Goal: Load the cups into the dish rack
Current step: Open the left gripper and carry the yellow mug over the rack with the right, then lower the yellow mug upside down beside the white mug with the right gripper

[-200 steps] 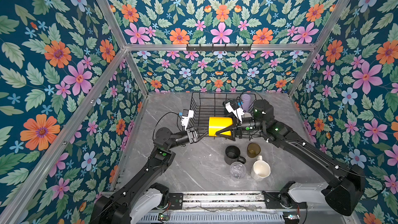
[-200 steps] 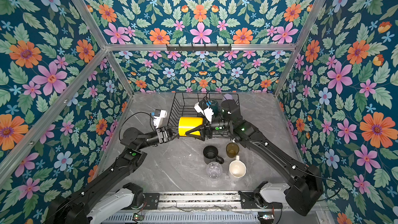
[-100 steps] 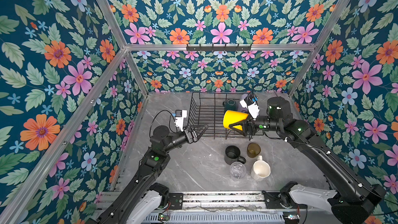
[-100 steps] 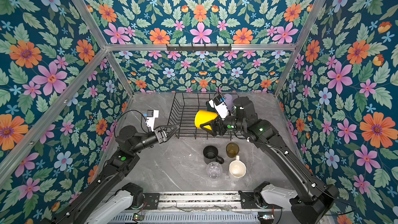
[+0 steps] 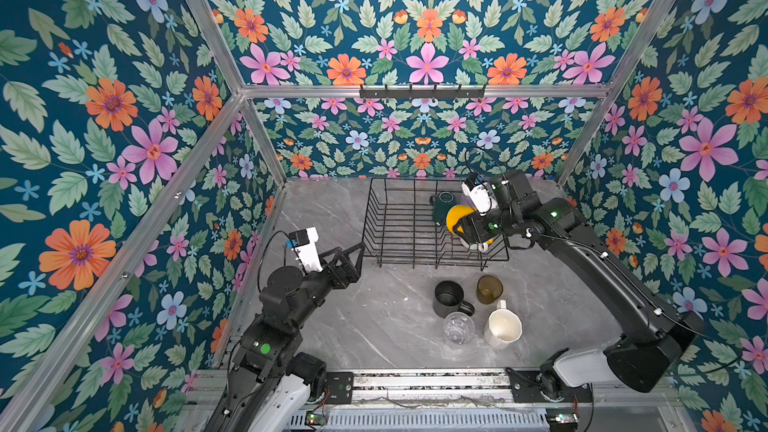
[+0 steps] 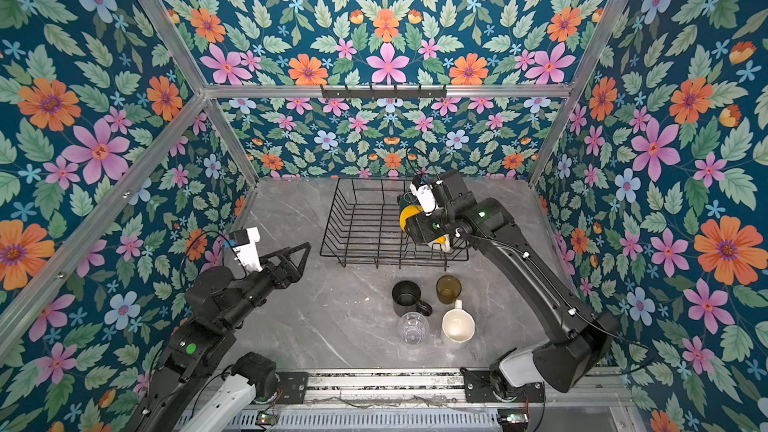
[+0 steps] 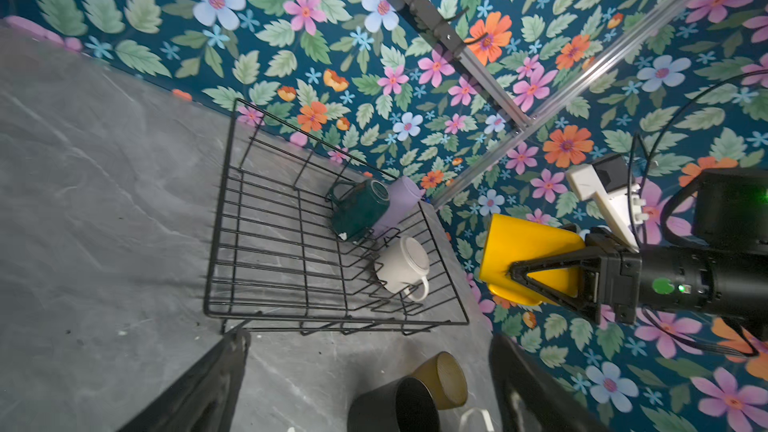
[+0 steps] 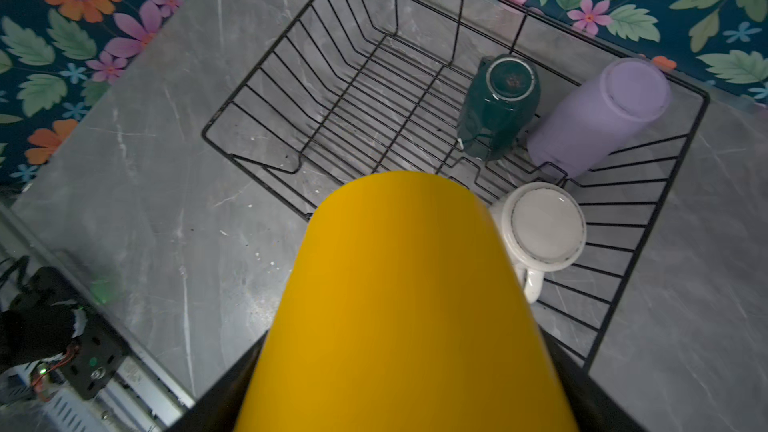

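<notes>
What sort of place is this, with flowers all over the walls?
Likely a robot test booth, not a real kitchen: flowered wallpaper on an aluminium frame, two robot arms on a rail, a dish rack and black mug on the tabletop.

Tilted yellow mug (image 7: 528,255) hangs above the black dish rack's (image 5: 399,226) right end.

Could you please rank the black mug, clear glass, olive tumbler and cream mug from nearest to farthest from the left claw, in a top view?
From the left claw:
1. Black mug, leftmost of the group.
2. Clear glass, at the front, and olive tumbler, right of the black mug: too close to call.
3. Cream mug, front right of the group.
</notes>
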You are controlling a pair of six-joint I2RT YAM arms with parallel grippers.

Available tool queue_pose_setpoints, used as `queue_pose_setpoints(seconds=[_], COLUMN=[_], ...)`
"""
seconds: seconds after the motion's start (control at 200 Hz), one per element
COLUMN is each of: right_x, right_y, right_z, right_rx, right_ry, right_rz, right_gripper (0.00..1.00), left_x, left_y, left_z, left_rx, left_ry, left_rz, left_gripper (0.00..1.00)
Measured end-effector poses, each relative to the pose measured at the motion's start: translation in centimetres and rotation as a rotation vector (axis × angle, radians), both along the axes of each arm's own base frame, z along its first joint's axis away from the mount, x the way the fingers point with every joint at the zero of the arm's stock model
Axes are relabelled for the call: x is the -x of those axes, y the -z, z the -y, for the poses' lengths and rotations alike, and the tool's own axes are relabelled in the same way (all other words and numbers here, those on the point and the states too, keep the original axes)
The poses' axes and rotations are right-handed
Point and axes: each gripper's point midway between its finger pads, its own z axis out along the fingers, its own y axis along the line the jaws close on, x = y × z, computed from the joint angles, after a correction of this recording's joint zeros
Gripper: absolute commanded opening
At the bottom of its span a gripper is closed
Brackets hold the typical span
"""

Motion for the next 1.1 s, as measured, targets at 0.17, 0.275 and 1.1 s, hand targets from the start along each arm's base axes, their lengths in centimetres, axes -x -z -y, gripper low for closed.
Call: queue_pose_setpoints(seconds=[0.17, 0.275, 1.1], right_x=[-1.7, -2.7, -6.5], right_y=[1.6, 2.7, 11.1], right_z=[-0.1, -0.3, -0.3], right_rx=[0.072, 0.109, 0.310], right_ry=[0.031, 0.040, 0.052], right_rz=[-0.043, -0.075, -0.255], right_gripper=[0.00, 0.00, 0.00], left_x=[0.8, 1.2, 2.8], left_y=[0.6, 0.8, 2.0], left_z=[-2.0, -2.8, -5.0], left_rx=[-0.039, -0.052, -0.090], left_ry=[-0.081, -0.114, -0.183], left_rz=[-0.013, -0.020, -0.051], left_gripper=[0.97, 0.98, 1.00])
